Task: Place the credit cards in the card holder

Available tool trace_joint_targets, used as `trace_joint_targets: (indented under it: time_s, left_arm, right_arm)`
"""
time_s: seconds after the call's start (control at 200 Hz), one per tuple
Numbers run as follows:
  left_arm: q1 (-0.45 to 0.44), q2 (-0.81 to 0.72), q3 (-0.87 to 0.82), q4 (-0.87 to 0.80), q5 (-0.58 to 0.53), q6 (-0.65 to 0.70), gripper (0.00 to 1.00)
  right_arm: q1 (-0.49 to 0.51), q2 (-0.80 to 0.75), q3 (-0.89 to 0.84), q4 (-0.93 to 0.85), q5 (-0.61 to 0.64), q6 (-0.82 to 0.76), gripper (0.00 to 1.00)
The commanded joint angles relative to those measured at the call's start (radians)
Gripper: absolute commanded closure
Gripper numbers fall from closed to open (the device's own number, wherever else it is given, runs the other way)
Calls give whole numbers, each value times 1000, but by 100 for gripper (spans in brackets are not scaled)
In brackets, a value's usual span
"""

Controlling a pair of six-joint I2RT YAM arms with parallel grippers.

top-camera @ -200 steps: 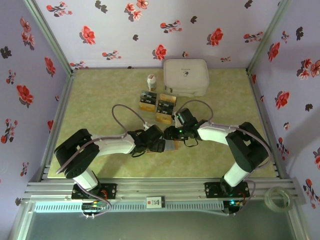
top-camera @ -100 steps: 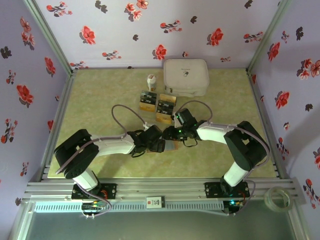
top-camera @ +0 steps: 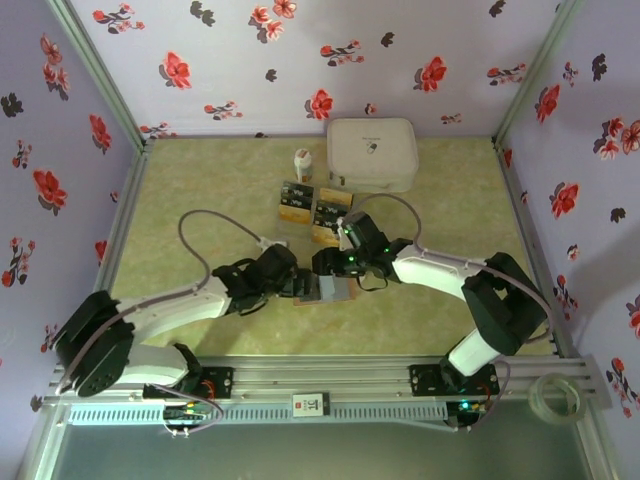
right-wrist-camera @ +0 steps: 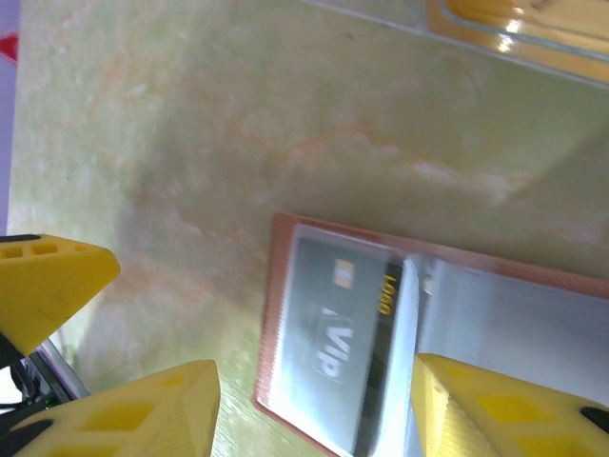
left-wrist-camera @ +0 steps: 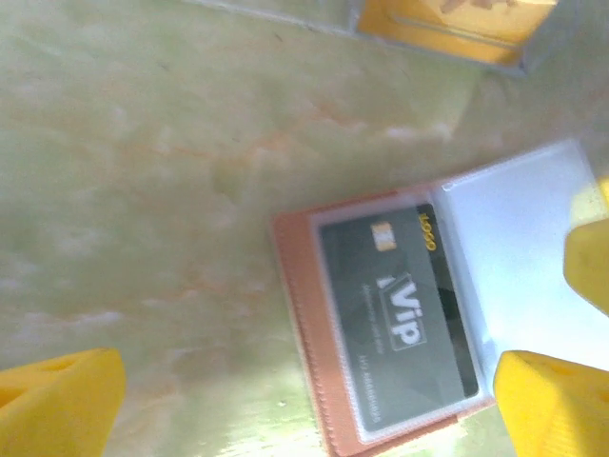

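The reddish-brown card holder (top-camera: pixel 335 290) lies open on the table in front of both arms. A black card marked VIP (left-wrist-camera: pixel 400 319) sits under a clear sleeve on the holder's (left-wrist-camera: pixel 306 328) left half; the right half shows pale grey. My left gripper (top-camera: pixel 298 284) hovers at its left edge, open and holding nothing (left-wrist-camera: pixel 304 409). My right gripper (top-camera: pixel 325 264) is open just above the holder (right-wrist-camera: pixel 273 314), its fingers either side of the black card (right-wrist-camera: pixel 333 333). More credit cards (top-camera: pixel 315 208), black and gold-orange, lie in clear trays behind.
A big white rounded case (top-camera: pixel 372 153) stands at the back with a small white bottle (top-camera: pixel 303 163) to its left. A gold-orange card's tray (left-wrist-camera: pixel 447 24) lies just beyond the holder. Flowered walls enclose the table on three sides.
My left arm has drawn back to the left, away from the holder. My right gripper has shifted left over the holder and its jaws have widened.
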Motion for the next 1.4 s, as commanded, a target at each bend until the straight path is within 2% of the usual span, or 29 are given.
trace_joint_targets:
  time_s: [0.0, 0.335, 0.52, 0.775, 0.995, 1.125, 1.24, 1.395]
  left_arm:
    - [52, -88, -46, -7, -53, -36, 0]
    - [132, -254, -178, 20, -7, -50, 0]
    - [155, -263, -200, 26, 34, -39, 0]
    - [164, -220, -201, 56, 57, -19, 0]
    - [166, -180, -160, 33, 58, 12, 0]
    - [178, -165, -158, 26, 53, 13, 0]
    - [193, -163, -160, 25, 54, 9, 0]
    - [214, -161, -140, 10, 56, 21, 0]
  right_arm:
    - [60, 37, 30, -35, 17, 30, 45]
    - [137, 219, 147, -8, 79, 91, 44]
    - [141, 194, 209, -73, 99, 74, 44]
    - [107, 114, 375, -355, 180, -102, 44]
    - [-18, 95, 465, -520, 202, -258, 44]
    - [-64, 149, 567, -631, 250, -410, 45]
    - [-64, 225, 678, -741, 310, -561, 47]
    - [-64, 314, 765, -801, 334, -700, 49]
